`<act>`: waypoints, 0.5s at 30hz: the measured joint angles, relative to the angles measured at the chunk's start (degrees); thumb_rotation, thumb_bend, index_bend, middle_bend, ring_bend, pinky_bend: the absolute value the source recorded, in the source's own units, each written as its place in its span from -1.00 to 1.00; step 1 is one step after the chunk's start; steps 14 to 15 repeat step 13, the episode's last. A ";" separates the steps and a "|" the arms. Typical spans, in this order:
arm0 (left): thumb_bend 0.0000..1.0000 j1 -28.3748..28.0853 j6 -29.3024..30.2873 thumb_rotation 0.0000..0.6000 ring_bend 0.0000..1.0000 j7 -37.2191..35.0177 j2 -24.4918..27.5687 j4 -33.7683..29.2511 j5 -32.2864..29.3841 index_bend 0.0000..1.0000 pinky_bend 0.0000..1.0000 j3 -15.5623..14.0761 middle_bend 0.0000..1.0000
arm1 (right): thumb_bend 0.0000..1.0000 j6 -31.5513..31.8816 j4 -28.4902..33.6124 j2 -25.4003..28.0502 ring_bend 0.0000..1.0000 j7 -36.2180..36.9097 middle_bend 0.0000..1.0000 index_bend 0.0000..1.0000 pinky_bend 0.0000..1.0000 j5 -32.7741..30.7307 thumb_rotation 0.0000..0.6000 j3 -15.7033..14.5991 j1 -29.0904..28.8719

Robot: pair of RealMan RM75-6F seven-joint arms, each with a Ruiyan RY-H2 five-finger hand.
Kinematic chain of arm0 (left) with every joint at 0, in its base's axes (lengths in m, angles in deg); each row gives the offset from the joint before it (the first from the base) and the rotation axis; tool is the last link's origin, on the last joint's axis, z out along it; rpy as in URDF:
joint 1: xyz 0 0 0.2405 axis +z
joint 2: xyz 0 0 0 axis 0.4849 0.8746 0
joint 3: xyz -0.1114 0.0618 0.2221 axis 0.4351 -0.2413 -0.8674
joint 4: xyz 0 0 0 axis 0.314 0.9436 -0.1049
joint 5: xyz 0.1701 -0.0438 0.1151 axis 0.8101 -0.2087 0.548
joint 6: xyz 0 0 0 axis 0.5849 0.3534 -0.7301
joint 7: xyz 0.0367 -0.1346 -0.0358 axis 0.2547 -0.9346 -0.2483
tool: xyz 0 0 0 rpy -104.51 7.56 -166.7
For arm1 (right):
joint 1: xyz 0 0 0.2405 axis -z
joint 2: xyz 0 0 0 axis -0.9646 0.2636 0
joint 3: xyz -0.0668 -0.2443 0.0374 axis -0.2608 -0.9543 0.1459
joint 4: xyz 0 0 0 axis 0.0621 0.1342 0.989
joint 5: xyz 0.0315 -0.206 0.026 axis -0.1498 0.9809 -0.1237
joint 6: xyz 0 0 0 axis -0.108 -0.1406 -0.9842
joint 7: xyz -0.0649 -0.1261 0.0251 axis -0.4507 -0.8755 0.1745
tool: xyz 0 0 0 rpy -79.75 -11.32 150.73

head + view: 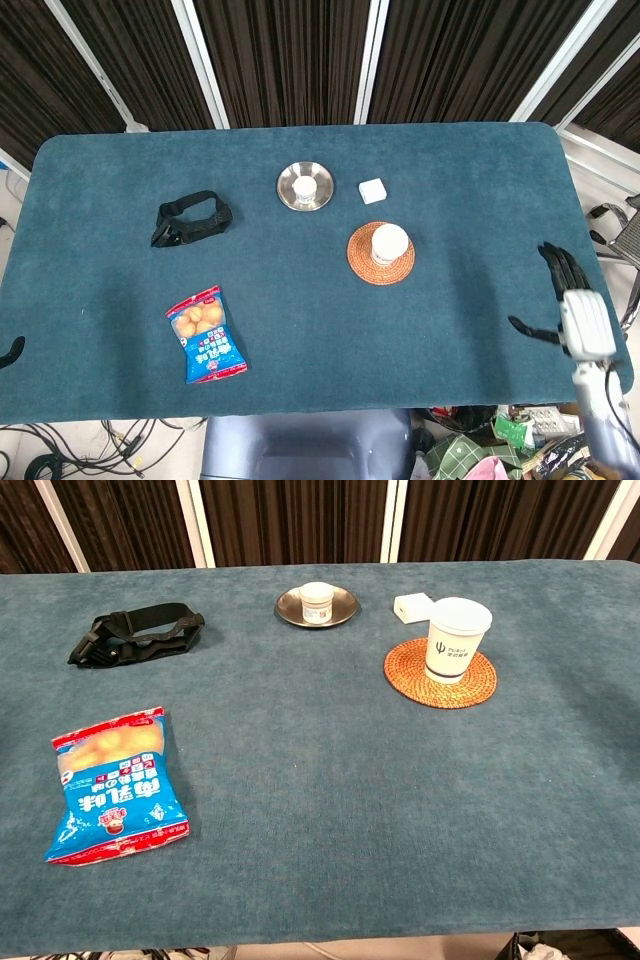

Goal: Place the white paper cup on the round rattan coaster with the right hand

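Note:
The white paper cup [389, 241] [458, 640] stands upright on the round rattan coaster [366, 263] [440, 685], right of the table's middle. Nothing touches it. In the head view my right hand [575, 305] hangs over the table's right edge, far from the cup, with its fingers spread and nothing in them. The chest view does not show it. Only a dark curved tip of my left hand [10, 350] shows at the left border of the head view, and how it is held is hidden.
A steel dish [291, 193] [345, 608] holding a small white jar sits behind the coaster, with a small white box [372, 189] [413, 605] beside it. A black strap [192, 219] [135, 632] lies at the left, a blue snack bag [207, 334] [113, 783] nearer the front.

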 measured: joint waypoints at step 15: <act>-0.47 0.25 0.37 1.00 -1.00 -0.39 -0.01 0.06 1.20 -1.00 -1.00 -0.44 -0.94 | -0.96 5.01 4.81 0.20 -0.96 -13.00 -0.94 -0.98 -0.78 5.96 1.00 -8.28 7.52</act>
